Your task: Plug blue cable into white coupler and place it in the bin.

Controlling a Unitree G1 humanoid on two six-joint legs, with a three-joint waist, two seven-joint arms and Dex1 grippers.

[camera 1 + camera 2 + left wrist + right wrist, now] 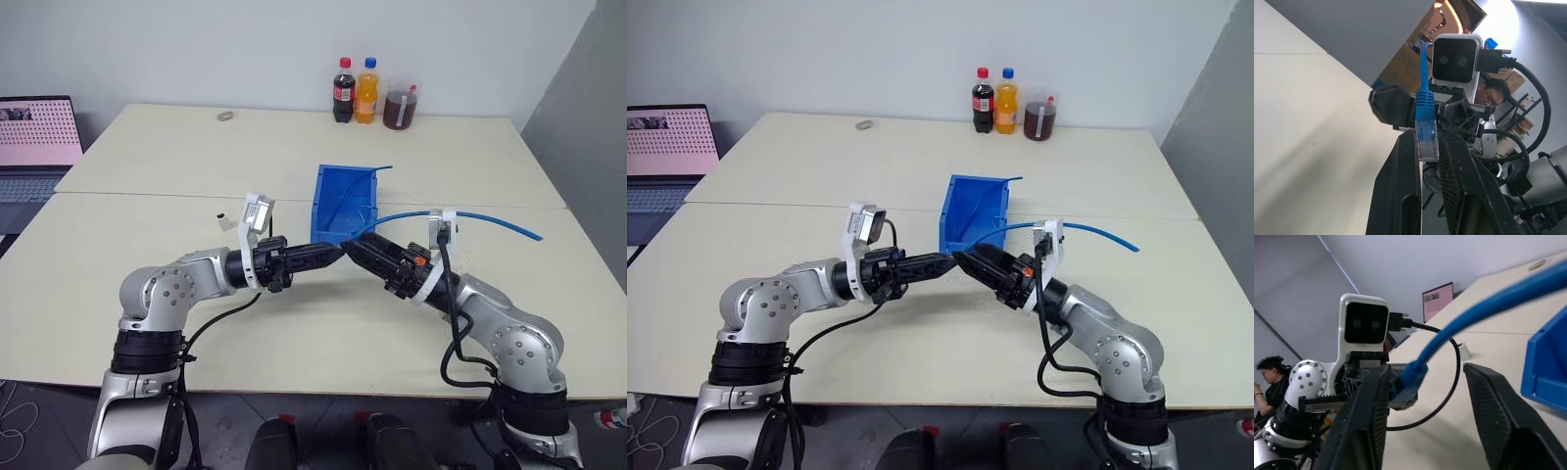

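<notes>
My left gripper [1427, 147] is shut on the clear plug [1428, 143] of the blue cable [470, 215], held above the table in front of the bin [345, 201]. From the plug the cable arcs right over my right arm and ends on the table at the right. My right gripper [1425, 374] meets the left one tip to tip [345, 249]. It is open, its fingers [1369, 406] standing on either side of the cable just behind the plug. The white coupler [221, 217] lies on the table to the left of my left wrist.
A thinner, darker blue cable [364, 184] lies across the bin and over its back corner. Two bottles [355, 90] and a jar [400, 108] stand at the table's far edge, a laptop [34, 137] at far left. A person [1271, 374] sits behind me.
</notes>
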